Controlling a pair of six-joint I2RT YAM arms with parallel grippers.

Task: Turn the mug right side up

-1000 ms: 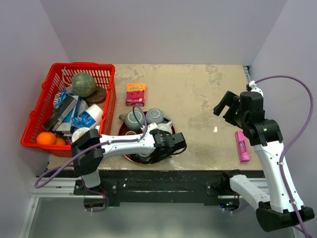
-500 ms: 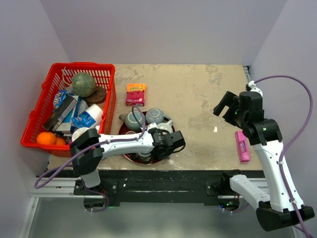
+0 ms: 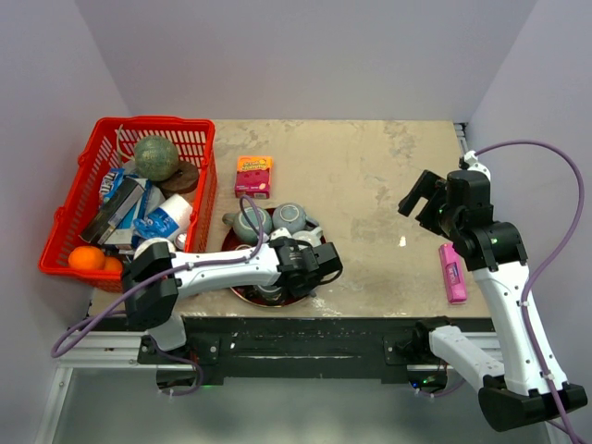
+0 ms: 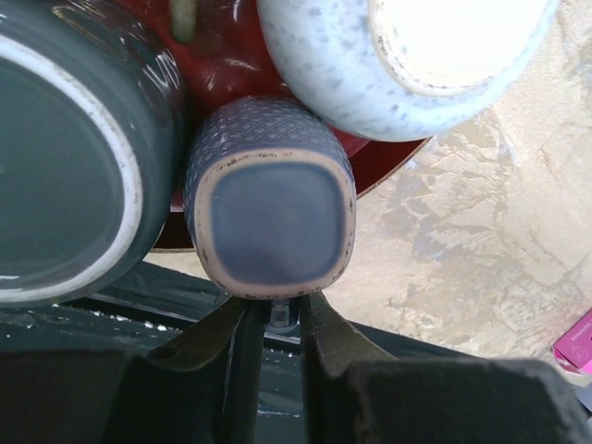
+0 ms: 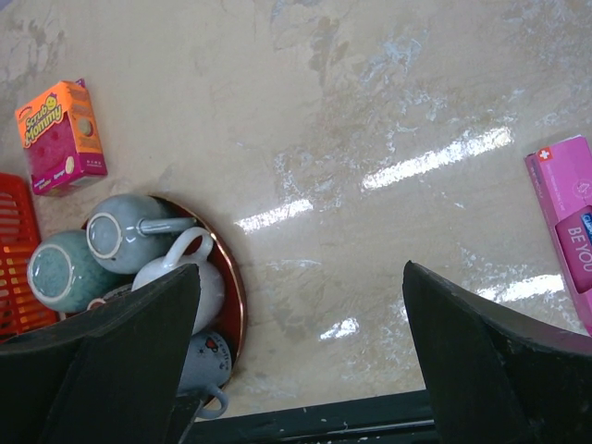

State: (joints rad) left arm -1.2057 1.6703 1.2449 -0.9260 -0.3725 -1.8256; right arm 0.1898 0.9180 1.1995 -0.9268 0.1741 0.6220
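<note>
The mug (image 4: 276, 217) is blue-grey with a diamond texture. It stands upside down, base up, at the near edge of the red tray (image 4: 222, 57), and shows dark under the arm in the top view (image 3: 268, 294). My left gripper (image 4: 277, 313) reaches down past the mug's near side. Its fingers (image 4: 242, 347) are almost closed on a small grey part just under the base rim, apparently the handle. In the top view the left gripper (image 3: 298, 275) is over the tray's front right. My right gripper (image 3: 422, 199) hangs open and empty above the table's right side, and appears in its own wrist view (image 5: 301, 356).
The tray (image 3: 239, 294) also holds two grey-green vessels (image 3: 250, 223) (image 3: 289, 215), a white mug (image 3: 310, 237) and another grey-green mug. A red basket (image 3: 65, 236) of items stands left. An orange-pink box (image 3: 252, 176) lies behind the tray, a pink pack (image 3: 452, 273) at right.
My left arm and gripper have shifted a little to the left over the tray. The right arm has not moved.
</note>
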